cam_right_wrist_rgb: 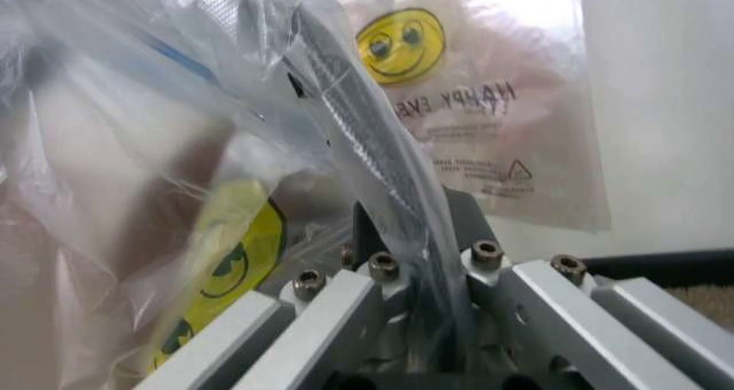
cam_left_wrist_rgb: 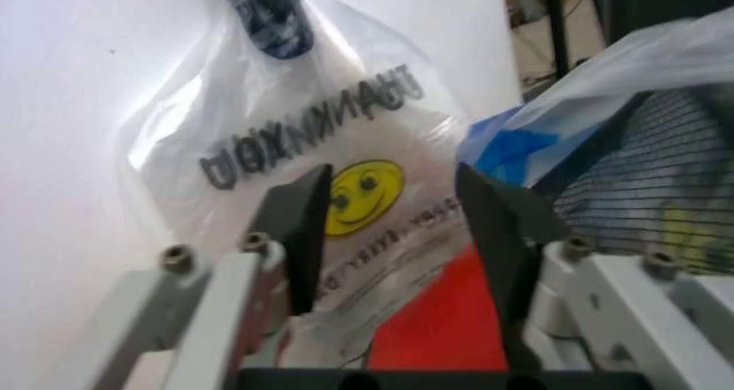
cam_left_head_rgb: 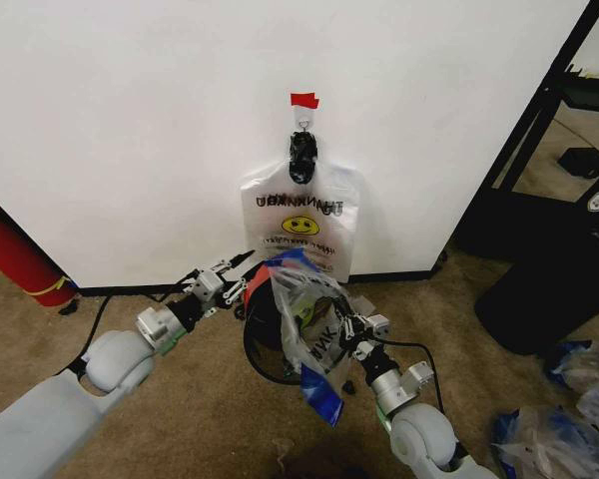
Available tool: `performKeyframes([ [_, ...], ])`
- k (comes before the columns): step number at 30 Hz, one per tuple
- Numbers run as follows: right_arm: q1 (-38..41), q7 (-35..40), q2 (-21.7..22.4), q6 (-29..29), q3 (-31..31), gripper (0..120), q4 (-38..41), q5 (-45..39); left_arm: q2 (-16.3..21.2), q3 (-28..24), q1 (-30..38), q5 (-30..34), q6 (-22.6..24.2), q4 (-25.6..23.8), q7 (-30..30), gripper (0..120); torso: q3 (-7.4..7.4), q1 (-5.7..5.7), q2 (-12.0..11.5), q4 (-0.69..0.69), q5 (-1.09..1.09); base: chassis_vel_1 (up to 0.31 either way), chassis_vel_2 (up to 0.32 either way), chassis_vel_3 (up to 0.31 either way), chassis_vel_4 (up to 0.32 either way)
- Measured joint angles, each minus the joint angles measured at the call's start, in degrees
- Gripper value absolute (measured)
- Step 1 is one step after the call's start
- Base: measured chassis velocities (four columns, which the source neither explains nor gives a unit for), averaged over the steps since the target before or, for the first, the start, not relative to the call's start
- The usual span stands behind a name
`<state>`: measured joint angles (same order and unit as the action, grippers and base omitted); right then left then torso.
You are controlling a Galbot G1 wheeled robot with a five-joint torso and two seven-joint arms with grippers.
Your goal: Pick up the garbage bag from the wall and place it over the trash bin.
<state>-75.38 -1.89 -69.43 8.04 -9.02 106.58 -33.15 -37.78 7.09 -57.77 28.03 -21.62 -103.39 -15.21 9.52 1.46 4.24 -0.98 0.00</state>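
The garbage bag, clear plastic with blue patches, is draped over the trash bin on the carpet by the wall. The bin is black mesh with red showing on its wall side. My right gripper is at the bin's right rim, shut on the bag's film. In the right wrist view the gripper pinches plastic along a mesh edge. My left gripper hovers open at the bin's left side. In the left wrist view the gripper holds nothing, beside the bag and mesh.
A like smiley bag without blue hangs from a wall hook just behind the bin. A long red cylinder stands at the left wall. A big black cylinder and black shelf stand right. More plastic bags lie on the floor at right.
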Motion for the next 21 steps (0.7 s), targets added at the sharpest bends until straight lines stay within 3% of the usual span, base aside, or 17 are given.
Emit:
performKeyframes([
  [5,0.09,0.73,0.0,-0.1,-0.24,0,-0.41,-0.16,-0.56,0.53,0.45,2.02,-1.09,0.92,-3.91,69,0.0,0.0,0.0,0.0,-0.01,0.0,0.0,0.0,0.0],
  [8,-0.28,3.39,-0.2,-0.15,-0.23,0,-0.37,-0.12,-1.22,1.54,-0.47,1.67,-0.13,-3.32,5.54,80,0.0,0.0,0.0,0.0,-0.01,0.0,0.0,0.0,0.0],
  [12,-1.45,7.16,-0.93,0.49,0.09,0,-0.27,-0.13,-1.05,0.51,-7.33,2.15,4.46,-15.21,18.26,97,0.0,0.0,0.0,-0.04,0.03,0.0,0.0,0.0,0.0],
  [13,-1.45,7.16,-0.93,0.49,0.09,0,-0.27,-0.13,-1.05,0.51,-7.33,2.15,4.46,-15.21,18.26,97,0.0,0.0,0.0,-0.04,0.03,0.0,0.0,0.0,0.0],
  [15,-1.36,9.32,-1.58,1.17,0.89,0,-0.27,0.34,-1.92,-0.3,-14.53,2.06,5.81,-21.05,20.54,99,-0.01,0.0,0.0,0.04,0.0,0.0,0.0,0.0,0.0],
  [18,-0.76,12.0,-2.41,2.05,1.76,0,-0.26,1.17,-3.8,-1.53,-20.88,0.31,6.85,-24.81,21.15,100,-0.01,0.0,0.0,0.03,0.0,0.0,0.0,0.0,0.0],
  [21,-0.49,13.35,-2.57,2.63,2.02,0,0.01,1.59,-4.65,-2.09,-23.67,-2.0,7.04,-25.25,21.18,100,-0.01,0.0,0.0,0.0,0.01,0.0,0.0,0.0,0.0],
])
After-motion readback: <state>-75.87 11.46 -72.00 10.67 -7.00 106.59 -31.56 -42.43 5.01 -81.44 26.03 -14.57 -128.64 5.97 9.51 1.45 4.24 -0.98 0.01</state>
